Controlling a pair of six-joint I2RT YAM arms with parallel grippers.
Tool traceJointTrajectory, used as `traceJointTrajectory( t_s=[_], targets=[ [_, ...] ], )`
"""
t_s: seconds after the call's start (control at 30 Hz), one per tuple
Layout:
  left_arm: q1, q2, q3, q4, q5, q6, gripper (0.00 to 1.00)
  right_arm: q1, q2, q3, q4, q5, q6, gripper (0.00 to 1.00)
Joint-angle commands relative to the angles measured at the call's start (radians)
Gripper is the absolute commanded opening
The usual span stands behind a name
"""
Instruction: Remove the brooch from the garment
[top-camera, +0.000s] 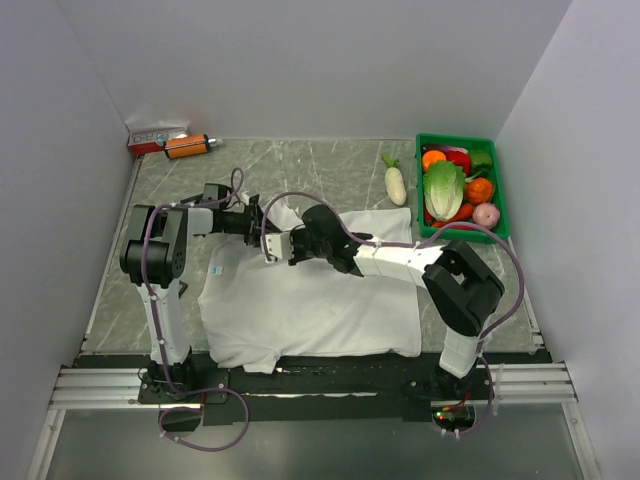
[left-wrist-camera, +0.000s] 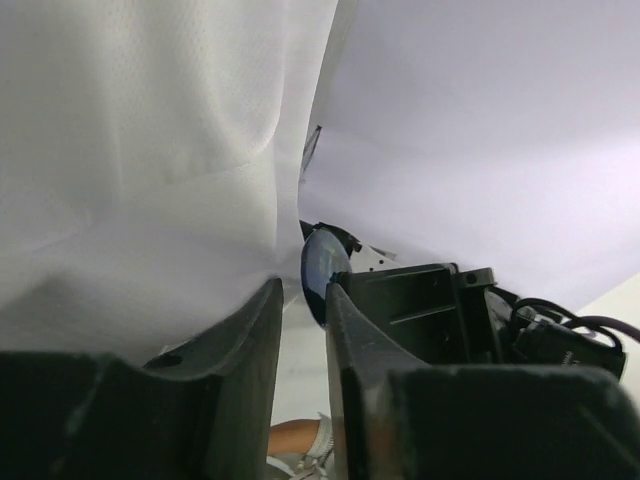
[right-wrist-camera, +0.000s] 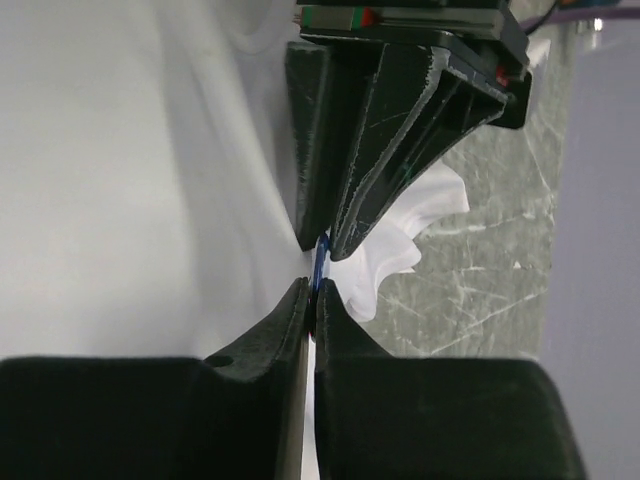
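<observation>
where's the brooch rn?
Right wrist view, centre: the brooch stands edge-on against the white shirt, nipped at the tips of the right pincer, with the left pincer just above it.

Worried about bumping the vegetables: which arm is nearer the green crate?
Right. The right arm has its elbow just in front of the green crate; the left arm is at the shirt's opposite, left side.

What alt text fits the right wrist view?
The right gripper has its jaws pinched on the thin blue edge of the brooch, and the left gripper points down at the same spot from above. The white garment fills the left side; the grey marbled table shows on the right.
</observation>
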Motion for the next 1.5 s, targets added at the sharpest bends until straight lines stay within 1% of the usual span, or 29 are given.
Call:
traceJointTrajectory(
  t_s=[0.0, 0.03, 0.07, 0.1, 0.13, 0.2, 0.23, 0.3, 0.33, 0.4, 0.47, 0.53, 0.57, 0.63, 0.67, 0.7, 0.8, 0.83, 0.9, 0.93, 0.97, 1.0, 1.07, 1.1, 1.13, 1.23, 1.33, 1.43, 1.47],
  targets=[
    [0.003, -0.019, 0.090, -0.136, -0.007, 0.124, 0.32, -0.013, 0.010, 0.079, -0.027, 0.055, 0.061, 0.00],
    [0.005, -0.022, 0.100, -0.148, -0.022, 0.162, 0.34, -0.022, 0.004, 0.108, -0.053, 0.044, 0.135, 0.00],
    [0.006, -0.025, 0.104, -0.145, -0.021, 0.169, 0.36, -0.031, 0.002, 0.137, -0.103, 0.018, 0.173, 0.00],
    [0.008, -0.028, 0.118, -0.157, -0.021, 0.179, 0.37, -0.052, 0.003, 0.168, -0.253, -0.020, 0.211, 0.00],
    [0.013, -0.037, 0.130, -0.181, -0.048, 0.237, 0.37, -0.065, 0.011, 0.223, -0.304, -0.068, 0.316, 0.00],
    [0.014, -0.049, 0.179, -0.258, -0.090, 0.323, 0.39, -0.112, 0.022, 0.274, -0.448, -0.126, 0.438, 0.00],
    [0.017, -0.068, 0.193, -0.316, -0.126, 0.401, 0.39, -0.132, 0.033, 0.315, -0.488, -0.178, 0.561, 0.00],
    [0.019, -0.092, 0.213, -0.350, -0.169, 0.466, 0.41, -0.164, 0.043, 0.341, -0.538, -0.221, 0.677, 0.00],
    [0.019, -0.118, 0.212, -0.356, -0.179, 0.510, 0.41, -0.196, 0.037, 0.329, -0.539, -0.247, 0.764, 0.00],
    [0.019, -0.144, 0.192, -0.353, -0.206, 0.547, 0.41, -0.203, 0.007, 0.287, -0.507, -0.298, 0.793, 0.00],
    [0.019, -0.183, 0.172, -0.329, -0.222, 0.587, 0.41, -0.203, -0.018, 0.271, -0.530, -0.370, 0.782, 0.00],
    [0.017, -0.216, 0.148, -0.320, -0.232, 0.645, 0.41, -0.206, -0.035, 0.268, -0.556, -0.419, 0.806, 0.00],
    [0.017, -0.230, 0.141, -0.304, -0.237, 0.669, 0.41, -0.212, -0.045, 0.262, -0.558, -0.471, 0.816, 0.00],
    [0.016, -0.273, 0.108, -0.286, -0.213, 0.783, 0.41, -0.215, -0.081, 0.233, -0.566, -0.519, 0.836, 0.00],
    [0.014, -0.287, 0.095, -0.281, -0.194, 0.842, 0.41, -0.227, -0.090, 0.227, -0.596, -0.531, 0.836, 0.00],
    [0.011, -0.301, 0.070, -0.272, -0.203, 0.932, 0.41, -0.238, -0.099, 0.225, -0.619, -0.562, 0.831, 0.00],
    [-0.026, -0.330, 0.057, -0.251, -0.219, 1.004, 0.42, -0.302, -0.069, 0.219, -0.700, -0.674, 0.776, 0.00],
    [-0.062, -0.319, 0.065, -0.257, -0.228, 1.015, 0.42, -0.315, -0.050, 0.233, -0.716, -0.686, 0.776, 0.00],
    [-0.105, -0.278, 0.094, -0.269, -0.277, 1.026, 0.41, -0.350, 0.005, 0.242, -0.705, -0.727, 0.818, 0.00],
    [-0.142, -0.263, 0.100, -0.264, -0.285, 1.019, 0.40, -0.361, 0.019, 0.243, -0.685, -0.725, 0.848, 0.00],
    [-0.156, -0.247, 0.103, -0.252, -0.288, 1.011, 0.39, -0.370, 0.028, 0.240, -0.655, -0.714, 0.884, 0.00],
    [-0.168, -0.212, 0.105, -0.219, -0.297, 0.971, 0.38, -0.387, 0.034, 0.225, -0.573, -0.699, 0.956, 0.00],
    [-0.188, -0.178, 0.121, -0.206, -0.323, 0.931, 0.34, -0.401, 0.027, 0.199, -0.489, -0.642, 1.019, 0.00],
    [-0.191, -0.154, 0.129, -0.204, -0.318, 0.924, 0.33, -0.404, 0.011, 0.164, -0.398, -0.615, 1.058, 0.00],
    [-0.194, -0.146, 0.135, -0.218, -0.303, 0.927, 0.32, -0.410, 0.004, 0.144, -0.359, -0.588, 1.094, 0.00],
    [-0.196, -0.126, 0.155, -0.267, -0.269, 0.959, 0.32, -0.421, 0.008, 0.105, -0.248, -0.577, 1.185, 0.00],
    [-0.196, -0.105, 0.169, -0.292, -0.234, 0.968, 0.31, -0.419, 0.059, 0.102, -0.169, -0.645, 1.285, 0.00],
    [-0.199, -0.102, 0.155, -0.269, -0.185, 0.943, 0.31, -0.419, 0.097, 0.093, -0.131, -0.698, 1.359, 0.00],
    [-0.202, -0.102, 0.154, -0.260, -0.177, 0.937, 0.31, -0.419, 0.105, 0.092, -0.092, -0.715, 1.371, 0.02]
  ],
)
